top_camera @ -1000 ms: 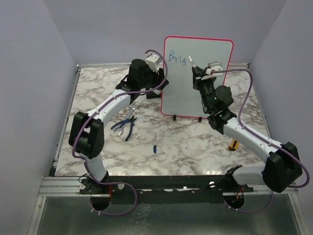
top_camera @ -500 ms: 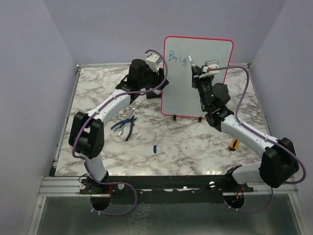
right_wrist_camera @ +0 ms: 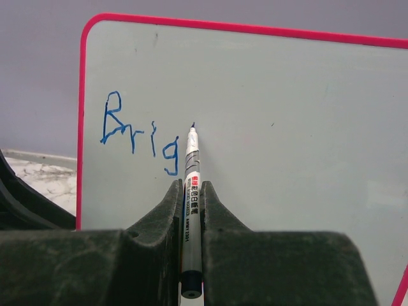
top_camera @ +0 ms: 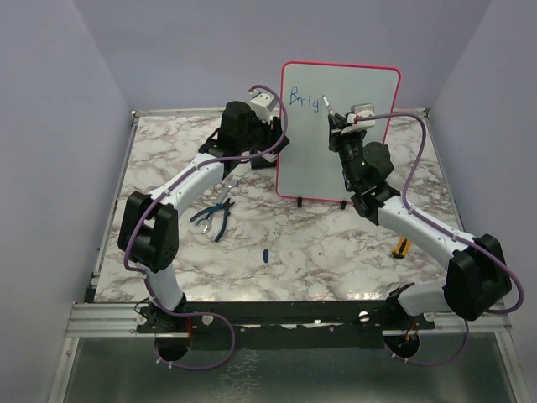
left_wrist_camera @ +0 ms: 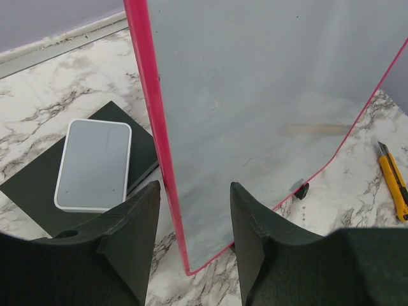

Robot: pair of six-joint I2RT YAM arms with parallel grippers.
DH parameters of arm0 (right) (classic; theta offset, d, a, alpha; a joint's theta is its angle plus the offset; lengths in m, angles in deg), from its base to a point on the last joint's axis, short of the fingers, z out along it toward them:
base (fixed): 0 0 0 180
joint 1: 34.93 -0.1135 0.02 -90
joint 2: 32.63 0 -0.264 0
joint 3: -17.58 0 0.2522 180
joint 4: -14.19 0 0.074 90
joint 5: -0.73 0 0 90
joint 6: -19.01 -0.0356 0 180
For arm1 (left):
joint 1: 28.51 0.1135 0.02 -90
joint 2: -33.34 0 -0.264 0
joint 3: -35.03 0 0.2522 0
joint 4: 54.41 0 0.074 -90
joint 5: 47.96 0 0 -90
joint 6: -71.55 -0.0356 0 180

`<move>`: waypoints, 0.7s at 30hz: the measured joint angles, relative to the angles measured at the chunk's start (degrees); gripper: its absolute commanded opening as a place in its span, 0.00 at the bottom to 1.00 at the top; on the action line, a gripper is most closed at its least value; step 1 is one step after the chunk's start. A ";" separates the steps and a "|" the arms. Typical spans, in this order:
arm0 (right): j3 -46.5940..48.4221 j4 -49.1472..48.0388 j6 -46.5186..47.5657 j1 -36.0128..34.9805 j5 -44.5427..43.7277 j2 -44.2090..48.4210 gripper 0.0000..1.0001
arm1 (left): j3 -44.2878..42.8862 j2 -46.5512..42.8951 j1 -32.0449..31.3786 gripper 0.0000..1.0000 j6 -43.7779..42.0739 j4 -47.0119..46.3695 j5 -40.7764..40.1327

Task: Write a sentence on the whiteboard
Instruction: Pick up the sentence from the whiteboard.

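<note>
The whiteboard (top_camera: 344,143) stands upright at the back of the table, red-framed (left_wrist_camera: 150,95), grey-white (right_wrist_camera: 287,127). Of the sentence, only the blue letters "Brig" (right_wrist_camera: 140,135) show at its top left (top_camera: 304,99). My right gripper (right_wrist_camera: 191,186) is shut on a grey-and-white marker (right_wrist_camera: 191,162). Its blue tip points up at the board just right of the "g". In the top view this gripper (top_camera: 340,124) is in front of the board's upper middle. My left gripper (left_wrist_camera: 196,188) is open, one finger on each side of the board's left edge (top_camera: 279,138), with marble showing beside the frame.
A grey-and-white eraser block (left_wrist_camera: 94,164) lies on a black pad (left_wrist_camera: 32,191) left of the board. Blue-handled pliers (top_camera: 216,217) and a small blue cap (top_camera: 265,254) lie on the marble. A yellow cutter (top_camera: 402,248) lies front right (left_wrist_camera: 392,178). Purple walls close in on three sides.
The right arm's elbow and wrist have shifted a little to the left, the marker tip staying by the "g". No new stroke shows. The left arm has not moved.
</note>
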 measured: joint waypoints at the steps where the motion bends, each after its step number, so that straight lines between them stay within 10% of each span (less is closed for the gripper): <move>1: -0.11 -0.02 -0.13 0.00 0.00 0.00 0.01 | 0.00 0.00 0.00 0.49 0.00 0.00 0.00; 21: -4.02 -0.44 -2.71 0.00 0.00 0.35 0.01 | 0.00 0.00 0.00 0.49 0.00 0.02 -0.04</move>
